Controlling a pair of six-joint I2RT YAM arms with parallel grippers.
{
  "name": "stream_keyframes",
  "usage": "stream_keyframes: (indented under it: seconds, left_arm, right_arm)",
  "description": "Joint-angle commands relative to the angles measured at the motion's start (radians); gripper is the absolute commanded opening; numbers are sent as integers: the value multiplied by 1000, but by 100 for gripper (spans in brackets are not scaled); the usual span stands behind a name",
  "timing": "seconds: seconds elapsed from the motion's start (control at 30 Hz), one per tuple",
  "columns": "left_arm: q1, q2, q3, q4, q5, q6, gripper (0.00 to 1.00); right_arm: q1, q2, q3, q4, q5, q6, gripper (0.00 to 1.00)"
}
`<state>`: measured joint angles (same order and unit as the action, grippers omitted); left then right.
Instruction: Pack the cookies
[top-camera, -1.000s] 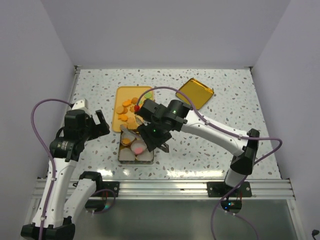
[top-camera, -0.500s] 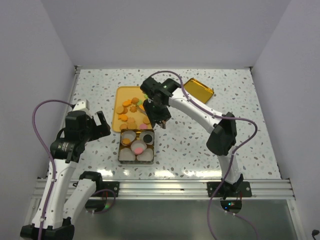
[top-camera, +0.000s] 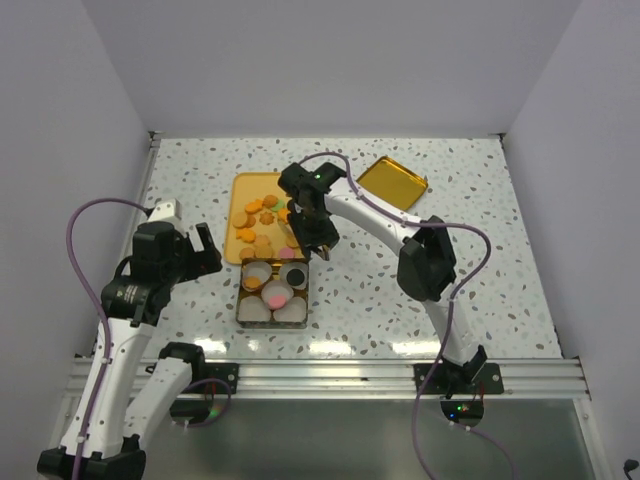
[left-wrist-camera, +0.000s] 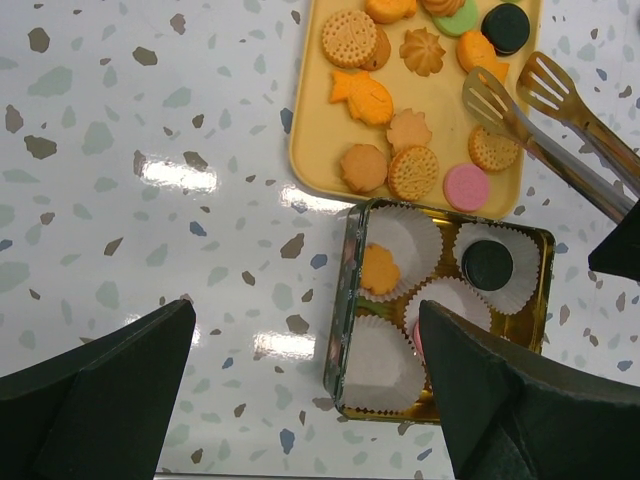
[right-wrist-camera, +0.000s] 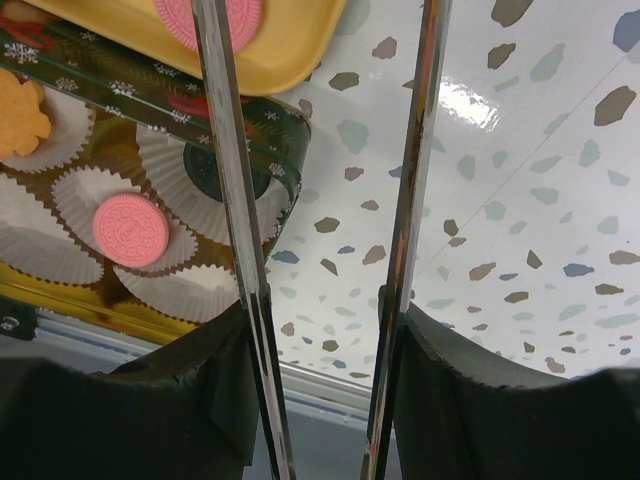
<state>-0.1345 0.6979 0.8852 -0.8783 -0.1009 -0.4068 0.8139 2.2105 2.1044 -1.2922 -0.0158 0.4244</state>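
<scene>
The cookies (top-camera: 262, 222) lie on a yellow tray (top-camera: 240, 185); the left wrist view shows orange, tan, pink, green and black ones (left-wrist-camera: 365, 95). A gold tin (top-camera: 240, 305) with white paper cups holds an orange cookie (left-wrist-camera: 380, 270), a black one (left-wrist-camera: 487, 265) and a pink one (right-wrist-camera: 130, 228). My right gripper (top-camera: 322, 243) is shut on metal tongs (left-wrist-camera: 560, 130). The tong tips are spread and empty over the tray's right side. My left gripper (top-camera: 200, 250) is open and empty, above the table left of the tin.
The tin's gold lid (top-camera: 392, 185) lies upside down at the back right of the tray. The tin's rim (left-wrist-camera: 345, 300) sits just in front of the tray's near edge (left-wrist-camera: 310, 180). The table's metal front rail runs below the tin.
My right gripper and the tongs have moved from over the tin back towards the tray. The tin is now uncovered and shows a black cookie. The left arm has barely moved.
</scene>
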Motion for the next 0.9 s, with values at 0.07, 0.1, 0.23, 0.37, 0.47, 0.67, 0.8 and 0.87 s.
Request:
stream_keyframes:
  seconds: [0.07,0.1,0.23,0.37,0.47,0.67,0.8,0.87]
  left_arm:
    - [-11,8,12,38,-14,20,100]
    - [-11,11,11,38,-14,20,100]
    - [-11,12,11,38,-14,19,100]
    - [-11,14,11,36,-16,19,100]
    - [-11,17,11,36,-17,17,100]
    - [-11,17,11,36,-22,13,100]
    - [-11,14,9,36,-23,11,100]
    - [-11,12,9,36,-25,11,100]
  right_arm:
    - [-24,38,69,10,-22,-21,49]
    - [-25,46,75,7,-24,-26,49]
    - [-32,83,114,-5,-36,-32,47]
    - [-32,104,124,-7,-53,-32,46]
    - [-32,110,131,-13,-52,-36,44]
    - [-32,83,95,-9,-73,-35,36]
    - [-32,54,65,-2,-78,-32,31]
    - [-32,45,74,-10,-72,-33,31]
